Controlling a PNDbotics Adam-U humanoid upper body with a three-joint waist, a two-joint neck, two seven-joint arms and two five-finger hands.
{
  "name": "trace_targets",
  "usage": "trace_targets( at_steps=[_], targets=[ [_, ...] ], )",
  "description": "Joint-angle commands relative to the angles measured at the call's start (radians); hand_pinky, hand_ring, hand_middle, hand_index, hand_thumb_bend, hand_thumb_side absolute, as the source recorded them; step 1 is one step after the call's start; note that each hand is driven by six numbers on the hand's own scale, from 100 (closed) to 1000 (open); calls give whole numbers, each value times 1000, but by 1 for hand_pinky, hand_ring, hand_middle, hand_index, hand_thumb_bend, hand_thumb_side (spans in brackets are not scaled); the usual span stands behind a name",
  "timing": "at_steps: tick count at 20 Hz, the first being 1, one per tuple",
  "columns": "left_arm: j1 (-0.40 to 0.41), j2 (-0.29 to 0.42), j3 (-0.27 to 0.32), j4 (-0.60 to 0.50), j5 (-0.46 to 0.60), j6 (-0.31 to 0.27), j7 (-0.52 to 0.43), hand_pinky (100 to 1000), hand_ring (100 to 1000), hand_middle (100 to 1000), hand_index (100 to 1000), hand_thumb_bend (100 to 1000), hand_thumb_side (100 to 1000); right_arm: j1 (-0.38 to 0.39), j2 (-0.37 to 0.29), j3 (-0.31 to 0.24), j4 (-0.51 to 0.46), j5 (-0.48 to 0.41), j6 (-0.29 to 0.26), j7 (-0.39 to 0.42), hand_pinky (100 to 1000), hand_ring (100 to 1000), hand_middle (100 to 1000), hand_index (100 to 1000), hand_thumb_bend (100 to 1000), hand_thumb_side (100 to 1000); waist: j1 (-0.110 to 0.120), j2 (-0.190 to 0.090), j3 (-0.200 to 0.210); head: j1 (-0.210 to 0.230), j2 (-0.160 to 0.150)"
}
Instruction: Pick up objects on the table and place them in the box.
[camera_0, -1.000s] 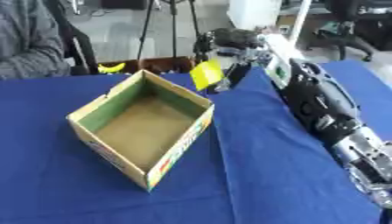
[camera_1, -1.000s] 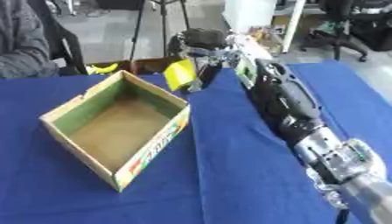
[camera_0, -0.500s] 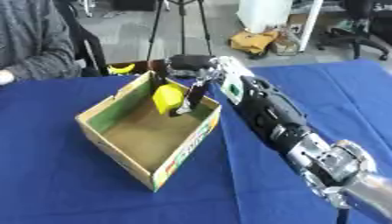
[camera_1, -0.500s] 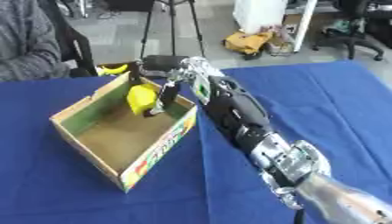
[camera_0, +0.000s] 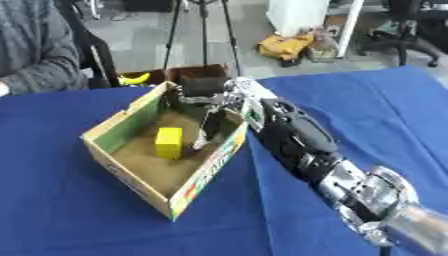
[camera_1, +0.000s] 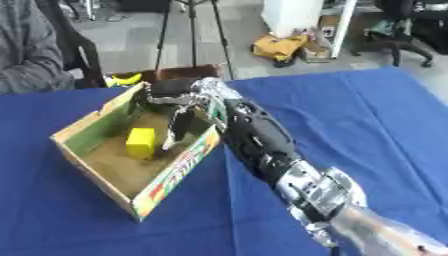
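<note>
Half a second ago I had the yellow block (camera_0: 169, 142) pinched in my right hand (camera_0: 208, 98) just over the box's far rim; now the block sits on the floor of the box (camera_0: 117, 128), and my fingers (camera_0: 207, 131) are off it. A second ago the hand and block were beyond the box altogether, out past its far right corner.

The block is a plain, bright yellow piece with flat faces and squarish edges, standing upright near the middle of the box floor, slightly toward the left wall. I can make out no marking on it.

My right hand is inside the box, to the right of the block, by the right wall. Its fingers reach out level toward the box's far corner; only the thumb points down, its tip close to the box floor and just beside the block with a small gap between. It has hold of nothing.

The box is open-topped brown cardboard with green on the inner left wall. Its outer right side carries a printed band of green, red and yellow, but I cannot read any lettering or brand there.

The box rests on the blue-covered counter (camera_0: 79, 220). My left hand shows in neither view.
</note>
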Motion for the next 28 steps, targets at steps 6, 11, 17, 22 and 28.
trace_targets(
  at_steps=[6, 11, 17, 22, 28],
  targets=[
    [3, 3, 24, -12, -6, -9, 17, 565, 639, 601, 693, 312, 812, 23, -49, -93, -196, -121, -181, 86, 780, 875, 738, 787, 653, 539, -3, -28, -56, 57, 2],
    [18, 5, 39, -7, -13, -13, 34, 565, 640, 601, 694, 312, 813, 179, -140, -150, -373, -322, -121, -112, 727, 855, 634, 699, 604, 571, -3, -37, -103, 112, 13],
    [29, 4, 60, -5, -18, -12, 59, 565, 640, 601, 696, 305, 817, 574, -285, -204, -854, -1121, 268, -150, 715, 863, 618, 678, 581, 595, 15, -37, -164, 181, 15],
    [31, -1, 68, -4, -18, -10, 69, 565, 640, 600, 696, 303, 820, 778, -189, -333, -1007, -1248, 439, -102, 703, 853, 602, 667, 571, 611, 32, -37, -201, 216, 36],
    [37, -7, 66, 2, -14, -10, 71, 564, 641, 599, 697, 298, 826, 890, -64, -388, -1047, -1184, 515, -138, 678, 818, 573, 653, 568, 619, 44, -35, -219, 233, 69]
  ],
)
